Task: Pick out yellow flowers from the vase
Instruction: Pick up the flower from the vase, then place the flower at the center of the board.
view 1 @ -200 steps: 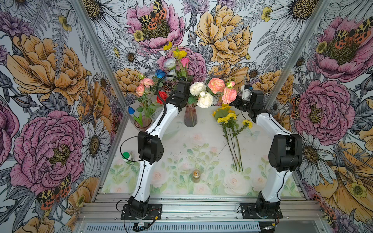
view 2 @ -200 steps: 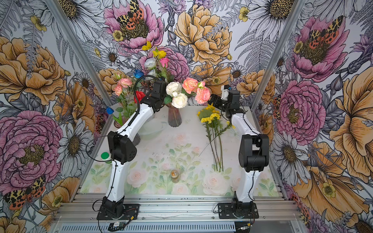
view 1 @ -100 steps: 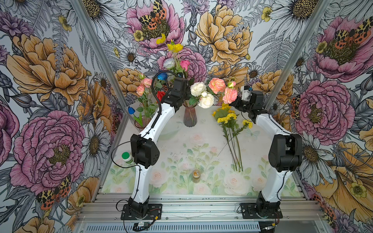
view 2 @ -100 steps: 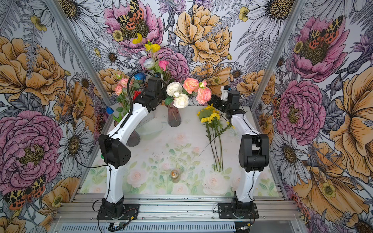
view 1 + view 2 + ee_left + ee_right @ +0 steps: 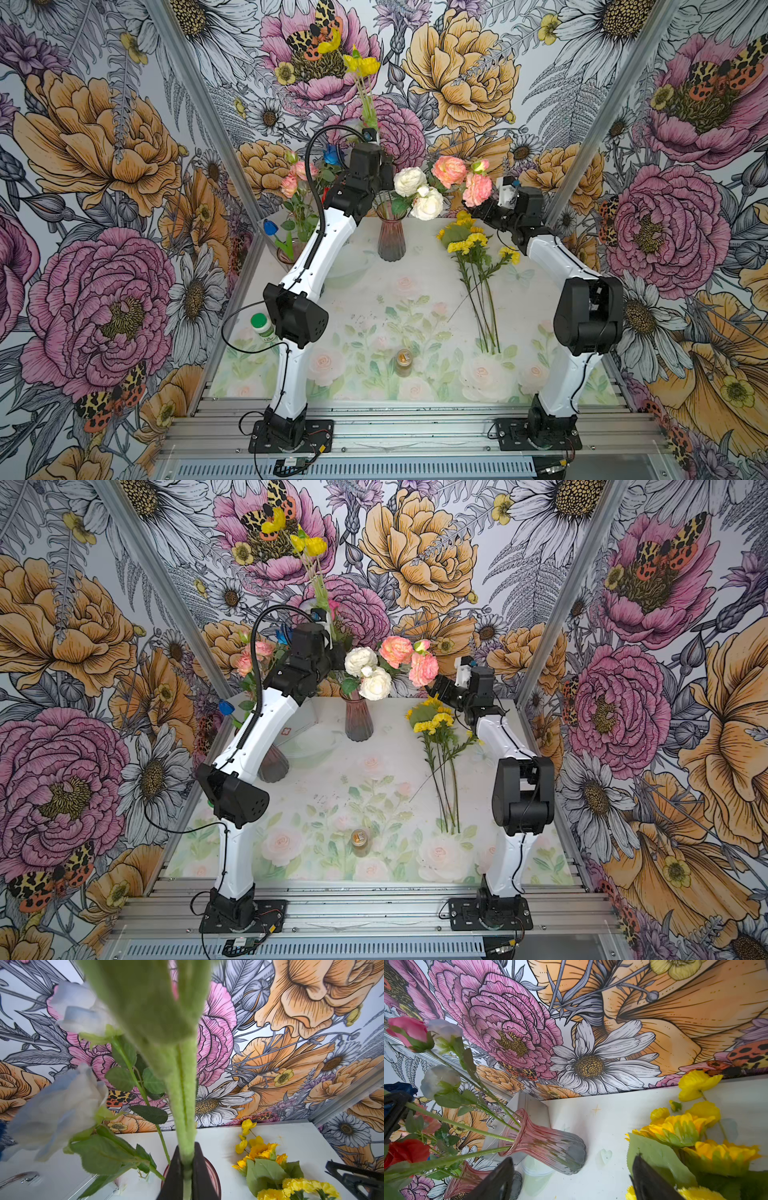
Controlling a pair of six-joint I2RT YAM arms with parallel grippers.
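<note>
My left gripper [image 5: 371, 135] [image 5: 187, 1147] is shut on the fuzzy green stem [image 5: 185, 1095] of a yellow flower. It is gripped high above the pink glass vase [image 5: 390, 243] [image 5: 215, 1169], and its yellow heads [image 5: 360, 63] [image 5: 309, 544] stand against the back wall. The stem's lower end is still in the vase. White and pink roses [image 5: 417, 193] stay in the vase. More yellow flowers [image 5: 467, 242] [image 5: 432, 721] [image 5: 685, 1126] lie on the table to the right. My right gripper [image 5: 473, 208] [image 5: 573, 1159] hangs open between the vase [image 5: 546, 1147] and those flowers, holding nothing.
A second vase [image 5: 291, 249] with pink, red and blue roses stands at the back left, behind the left arm. A green-capped bottle [image 5: 261, 326] sits at the left edge. A small jar [image 5: 403, 359] stands near the table's front centre. Patterned walls close in on three sides.
The left arm has risen with the yellow flower, and its heads now stand much higher against the back wall. The right arm has stayed still.
</note>
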